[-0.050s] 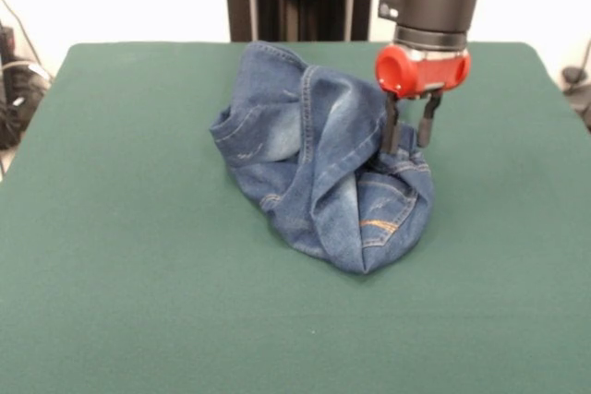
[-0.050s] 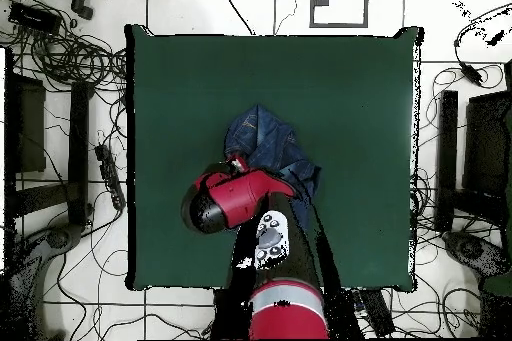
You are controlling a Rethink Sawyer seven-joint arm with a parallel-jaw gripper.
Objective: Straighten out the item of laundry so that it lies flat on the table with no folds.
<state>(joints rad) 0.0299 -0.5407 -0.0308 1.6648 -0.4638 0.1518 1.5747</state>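
Jeans [image 1: 323,177] sit bunched in a heap a bit past the middle of the green surface [image 1: 129,274], pocket stitching facing front, legs folded under. Nothing flat yet. Pincer [image 1: 410,130] is down at the heap's 3 o'clock edge in the front view, fingers [image 1: 391,128] wide open, straddling or just touching a denim ridge; cloth isn't actually gripped. Probably picking an outer edge there so a pull drags the bundle open.
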